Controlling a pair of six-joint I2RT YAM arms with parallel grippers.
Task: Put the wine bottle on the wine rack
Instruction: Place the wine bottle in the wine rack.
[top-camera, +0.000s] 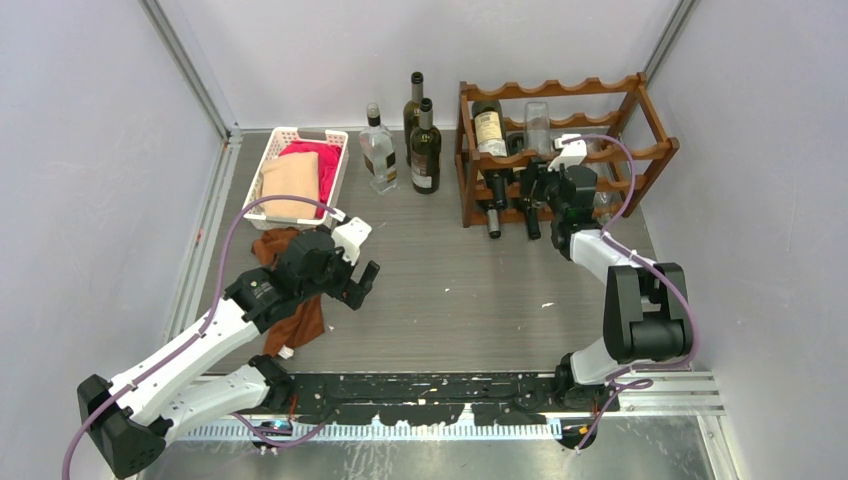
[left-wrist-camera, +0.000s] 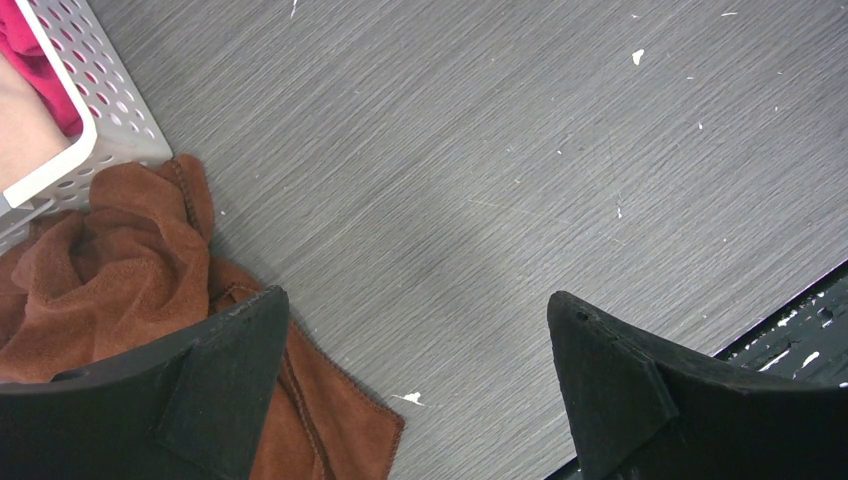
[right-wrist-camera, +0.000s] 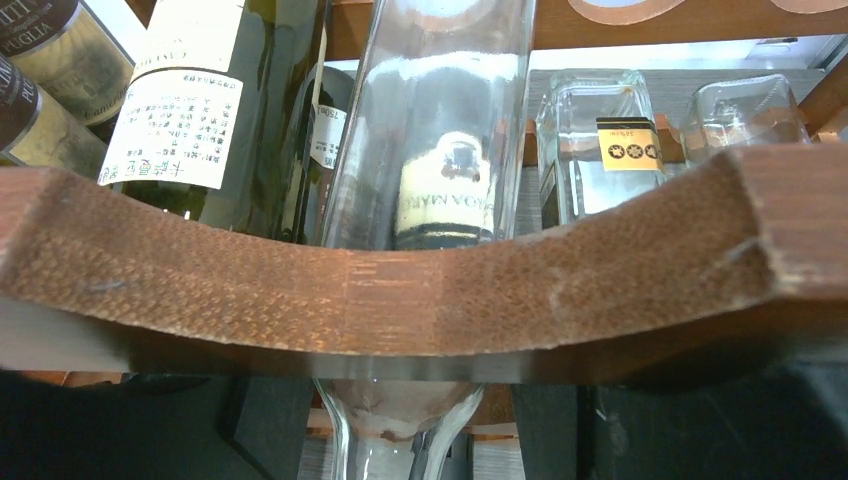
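Reaching into the reddish-brown wooden wine rack (top-camera: 560, 90), the right gripper (top-camera: 545, 190) is opening around a clear glass bottle (right-wrist-camera: 430, 100); the left gripper (left-wrist-camera: 418, 370) is spread wide.

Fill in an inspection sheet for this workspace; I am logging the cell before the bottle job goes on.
Surface: grey wood-grain table, white flecks.
Job's things: wine rack holds several bottles; clear bottle lies across a scalloped rail.
Clutter: three upright bottles beside the rack; white basket of cloths; brown cloth under the left arm.
Grippers: left gripper open, empty; right gripper at the rack by the clear bottle, not gripping it.
Cables: purple cable along each arm.
Surroundings: white walls; metal frame rails; black strip and toothed track along the front edge.
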